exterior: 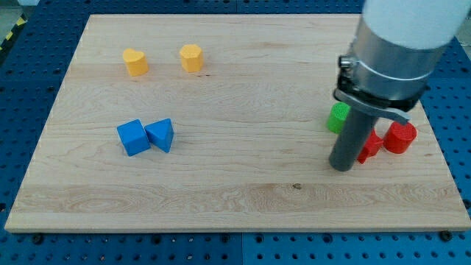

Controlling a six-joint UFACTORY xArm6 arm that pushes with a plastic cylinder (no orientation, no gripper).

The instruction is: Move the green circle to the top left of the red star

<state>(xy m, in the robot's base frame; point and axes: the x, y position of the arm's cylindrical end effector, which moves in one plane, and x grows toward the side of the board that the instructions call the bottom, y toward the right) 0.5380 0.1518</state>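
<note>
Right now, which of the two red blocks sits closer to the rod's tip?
The red block partly hidden behind the rod, right beside my tip. The other red block, a round one, lies farther toward the view's right.

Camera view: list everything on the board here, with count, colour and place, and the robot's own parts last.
Board: one, light wood, fills most of the view.
Yellow blocks: two, a heart shape and a six-sided one, at the view's top left.
Blue blocks: two, a cube touching a triangle, at the view's left.
Green circle: one, at the view's right, partly hidden by the rod.
Red blocks: two, a star and a cylinder, at the view's right.
My tip: one, dark rod, just left of the red star, below the green circle.
</note>
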